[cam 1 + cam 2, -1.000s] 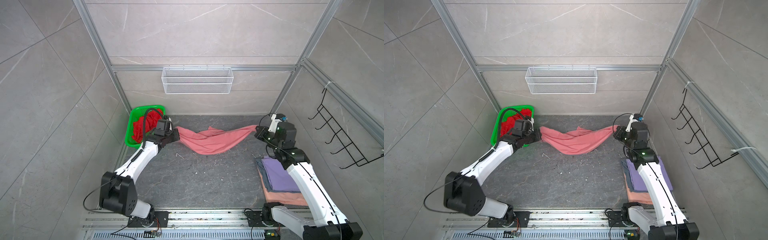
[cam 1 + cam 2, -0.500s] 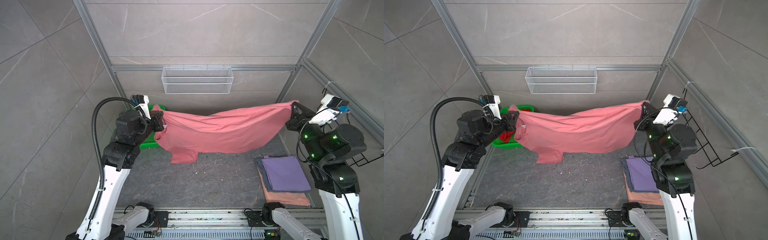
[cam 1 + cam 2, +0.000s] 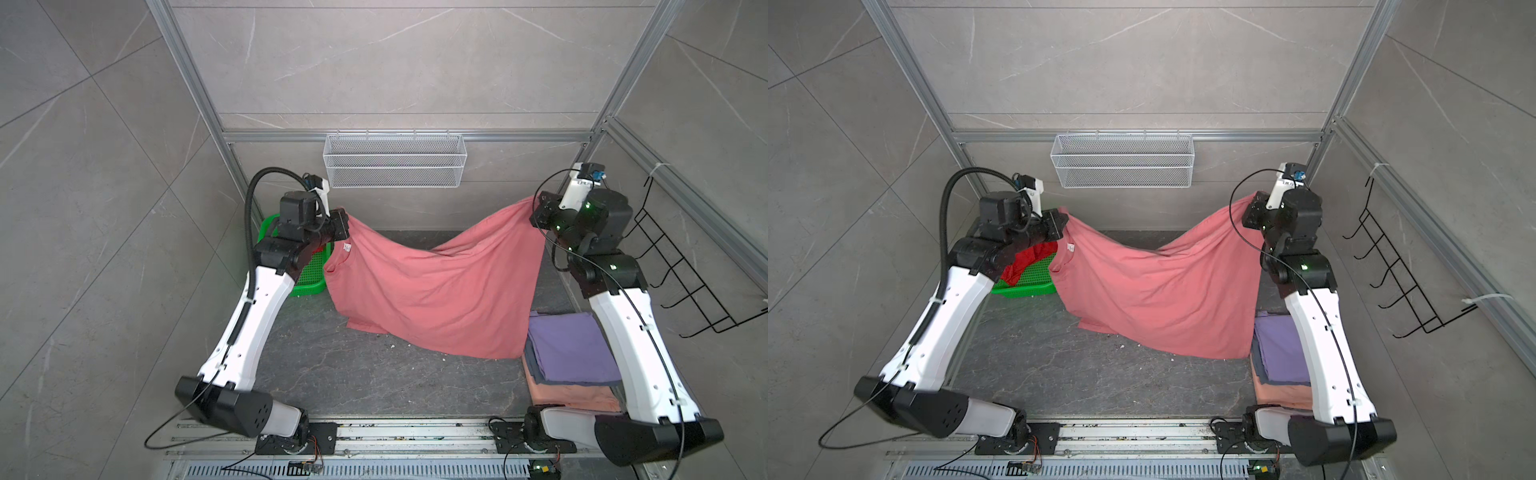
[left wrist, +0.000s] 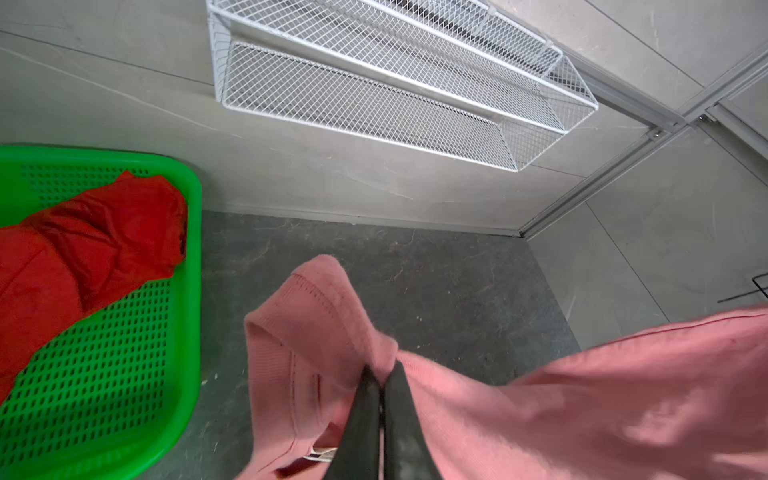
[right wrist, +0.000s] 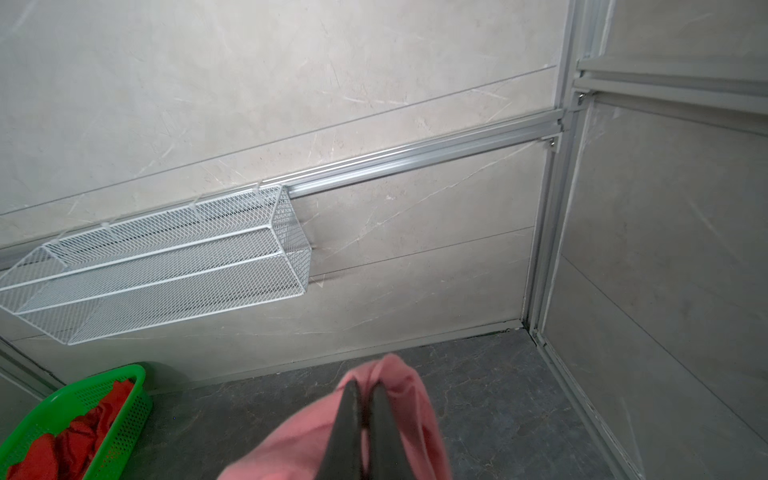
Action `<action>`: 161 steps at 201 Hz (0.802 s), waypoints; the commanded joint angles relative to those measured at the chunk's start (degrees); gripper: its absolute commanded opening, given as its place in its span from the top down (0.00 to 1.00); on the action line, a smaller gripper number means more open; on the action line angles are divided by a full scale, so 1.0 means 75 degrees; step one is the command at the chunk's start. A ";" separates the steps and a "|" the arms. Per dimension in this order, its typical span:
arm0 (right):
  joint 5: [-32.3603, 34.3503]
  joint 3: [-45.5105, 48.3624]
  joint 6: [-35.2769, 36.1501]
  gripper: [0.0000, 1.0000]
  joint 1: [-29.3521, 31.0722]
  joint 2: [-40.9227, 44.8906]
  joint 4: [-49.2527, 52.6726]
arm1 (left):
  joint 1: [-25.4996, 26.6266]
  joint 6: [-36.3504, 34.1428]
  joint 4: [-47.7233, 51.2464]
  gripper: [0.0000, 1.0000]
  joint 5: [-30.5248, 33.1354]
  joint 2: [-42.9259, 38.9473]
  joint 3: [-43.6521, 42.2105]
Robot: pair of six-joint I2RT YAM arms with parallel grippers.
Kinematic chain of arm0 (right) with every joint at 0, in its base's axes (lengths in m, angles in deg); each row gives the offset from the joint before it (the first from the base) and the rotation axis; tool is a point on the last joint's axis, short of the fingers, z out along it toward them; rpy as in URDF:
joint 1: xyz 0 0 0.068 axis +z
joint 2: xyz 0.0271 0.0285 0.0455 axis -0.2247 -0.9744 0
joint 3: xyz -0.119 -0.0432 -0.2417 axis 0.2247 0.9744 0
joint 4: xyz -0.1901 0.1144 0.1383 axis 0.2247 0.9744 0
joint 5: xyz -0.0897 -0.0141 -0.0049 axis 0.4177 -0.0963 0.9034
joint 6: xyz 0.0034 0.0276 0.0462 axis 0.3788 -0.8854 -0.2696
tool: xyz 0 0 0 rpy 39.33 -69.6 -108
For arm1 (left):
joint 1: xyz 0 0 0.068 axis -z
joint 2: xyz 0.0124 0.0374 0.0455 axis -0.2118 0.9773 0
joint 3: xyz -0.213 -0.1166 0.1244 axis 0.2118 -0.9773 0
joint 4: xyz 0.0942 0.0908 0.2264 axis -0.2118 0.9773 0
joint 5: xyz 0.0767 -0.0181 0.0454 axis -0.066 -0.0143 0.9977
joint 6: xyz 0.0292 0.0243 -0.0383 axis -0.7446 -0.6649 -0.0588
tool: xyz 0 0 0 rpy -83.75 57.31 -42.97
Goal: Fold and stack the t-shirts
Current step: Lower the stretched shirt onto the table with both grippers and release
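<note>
2 corners pinched: L gripper [image 3: 345, 220] & R gripper [image 3: 533, 207] clamped on pink tee [image 3: 436, 295], sagging btwn

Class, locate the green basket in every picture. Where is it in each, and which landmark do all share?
Top view: basket at left, partly behind the left arm.
Top view: basket at left, behind that arm.
Left wrist: basket close, beside the pink shirt.
Right wrist: basket far off, beyond the end of the wire shelf.
Shared landmark: the wire shelf on the back wall.
</note>
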 commanded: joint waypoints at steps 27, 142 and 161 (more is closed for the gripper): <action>0.0070 -0.1316 0.0120 1.00 -0.0265 0.0089 -0.0495 | -0.0198 -0.0283 -0.0789 1.00 -0.0299 -0.0021 0.2090; 0.0126 0.5883 -0.0963 0.99 -0.0309 0.3663 0.0667 | -0.0199 0.0840 -0.0506 0.43 0.1071 -0.4682 -0.5892; -0.0209 0.6767 -0.1251 1.00 -0.0309 0.3532 0.0475 | -0.0198 0.0962 -0.0294 0.38 0.1346 -0.5017 -0.5962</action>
